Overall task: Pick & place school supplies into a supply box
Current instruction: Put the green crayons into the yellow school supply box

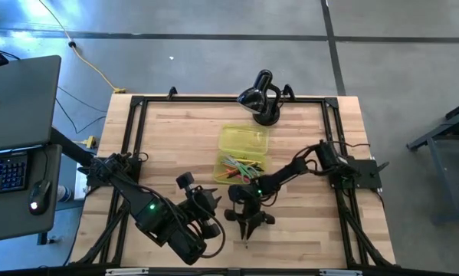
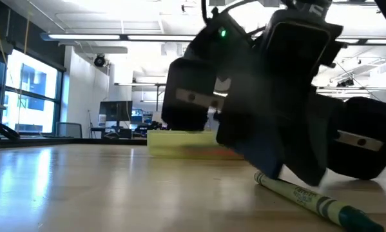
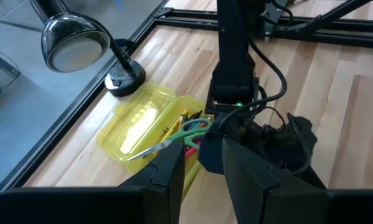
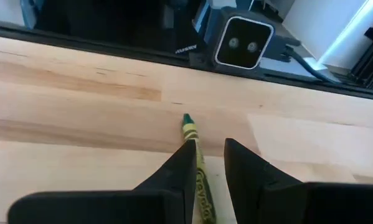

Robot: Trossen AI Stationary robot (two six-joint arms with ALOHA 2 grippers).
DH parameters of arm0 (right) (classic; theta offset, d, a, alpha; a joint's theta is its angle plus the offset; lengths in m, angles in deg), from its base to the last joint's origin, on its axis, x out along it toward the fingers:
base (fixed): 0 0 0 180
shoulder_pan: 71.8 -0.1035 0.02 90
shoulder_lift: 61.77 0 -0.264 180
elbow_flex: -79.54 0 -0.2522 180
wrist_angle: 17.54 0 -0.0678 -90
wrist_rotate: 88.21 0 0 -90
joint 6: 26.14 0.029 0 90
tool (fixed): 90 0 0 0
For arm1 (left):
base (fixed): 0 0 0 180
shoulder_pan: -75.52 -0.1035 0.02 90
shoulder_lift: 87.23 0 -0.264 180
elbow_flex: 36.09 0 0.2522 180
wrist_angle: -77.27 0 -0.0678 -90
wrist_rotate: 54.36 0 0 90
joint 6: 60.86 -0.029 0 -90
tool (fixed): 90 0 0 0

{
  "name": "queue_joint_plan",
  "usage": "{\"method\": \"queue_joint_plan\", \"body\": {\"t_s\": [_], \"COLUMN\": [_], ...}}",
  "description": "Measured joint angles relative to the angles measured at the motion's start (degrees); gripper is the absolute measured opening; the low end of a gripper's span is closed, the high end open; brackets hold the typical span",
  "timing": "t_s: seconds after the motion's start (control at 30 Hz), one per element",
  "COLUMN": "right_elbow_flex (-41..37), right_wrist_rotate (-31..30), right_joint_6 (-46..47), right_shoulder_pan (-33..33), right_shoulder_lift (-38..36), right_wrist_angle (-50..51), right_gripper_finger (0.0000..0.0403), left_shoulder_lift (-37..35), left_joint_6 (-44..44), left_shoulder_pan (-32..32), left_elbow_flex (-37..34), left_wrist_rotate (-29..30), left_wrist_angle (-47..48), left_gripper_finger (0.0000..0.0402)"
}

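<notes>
A green crayon (image 4: 195,158) lies flat on the wooden table near its front edge, also seen in the low view as the crayon (image 2: 308,196). My right gripper (image 4: 210,165) is low over its rear end, open by a narrow gap, fingers running along the crayon. The yellow-green supply box (image 1: 243,153) stands open mid-table, with several pens and green-handled scissors (image 3: 189,132) in it. My left gripper (image 3: 205,180) hangs open above the table, left of the right gripper, with nothing between its fingers. My right gripper comes at the crayon slanting down toward the table's near edge. The crayon's rear end (image 4: 202,180) lies in the gap, close beside one finger (image 4: 180,171). The crayon lies flat on the table. Whether a finger touches it, I cannot tell.
A black domed desk lamp (image 1: 261,96) stands at the table's far edge behind the box. A black metal frame (image 1: 137,115) runs around the tabletop. Bare wood lies to the left of the box.
</notes>
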Motion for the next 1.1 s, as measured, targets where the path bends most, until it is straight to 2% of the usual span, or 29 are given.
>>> {"method": "queue_joint_plan", "body": {"t_s": [0.27,0.47,0.7,0.97,1.1], "right_elbow_flex": [0.2,0.2,0.2,0.2,-0.5], "right_wrist_rotate": [1.1,-3.9,-2.4,-2.5,-4.6], "right_joint_6": [2.4,-1.1,0.1,6.2,4.5], "right_shoulder_pan": [1.4,2.1,2.0,2.2,1.4], "right_shoulder_lift": [1.1,1.0,1.1,1.1,1.2], "right_wrist_angle": [0.1,7.8,9.9,11.3,9.3], "right_gripper_finger": [0.0062,0.0061,0.006,0.0034,0.0013], "left_shoulder_lift": [0.0,0.0,0.0,0.0,0.0], "left_joint_6": [-1.1,-1.1,-1.1,-1.1,-1.0], "left_shoulder_pan": [0.0,0.0,0.0,0.0,0.0], "left_elbow_flex": [0.0,0.0,0.0,0.0,0.0], "left_wrist_rotate": [-0.3,-0.3,-0.4,-0.5,-0.5], "left_wrist_angle": [0.0,0.0,0.0,0.0,0.0], "left_gripper_finger": [0.0138,0.0138,0.0138,0.0138,0.0138]}}
